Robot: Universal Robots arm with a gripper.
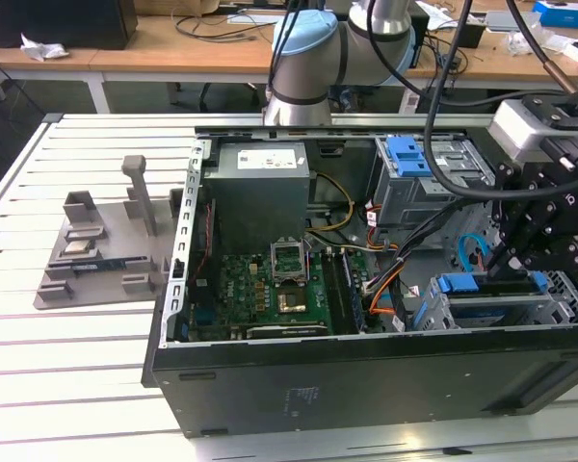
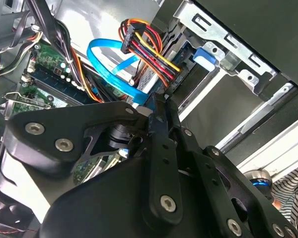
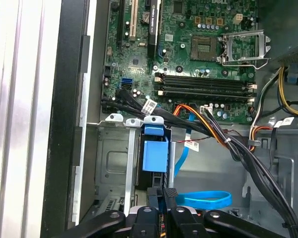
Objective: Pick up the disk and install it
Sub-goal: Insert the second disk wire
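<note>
The gripper (image 3: 164, 194) has its fingers drawn together at the blue edge of the disk (image 3: 154, 155), which stands in the metal bay (image 3: 113, 163) at the case's (image 1: 366, 390) four o'clock corner. It looks like the seating step; pushing straight down seems called for.

The arm (image 1: 308, 58) is built of light blue-grey and silver rounded joint housings, with thick black cables (image 1: 443, 115) looping from it toward the wrist. Just above the hand (image 1: 530, 255) sits a pale grey boxy block (image 1: 525, 125), and the hand itself is matt black, made of flat linkage plates. In both wrist views those plates (image 2: 64, 134) show rounded corners and silver round-headed screws (image 2: 64, 145) at the pivots.
</note>
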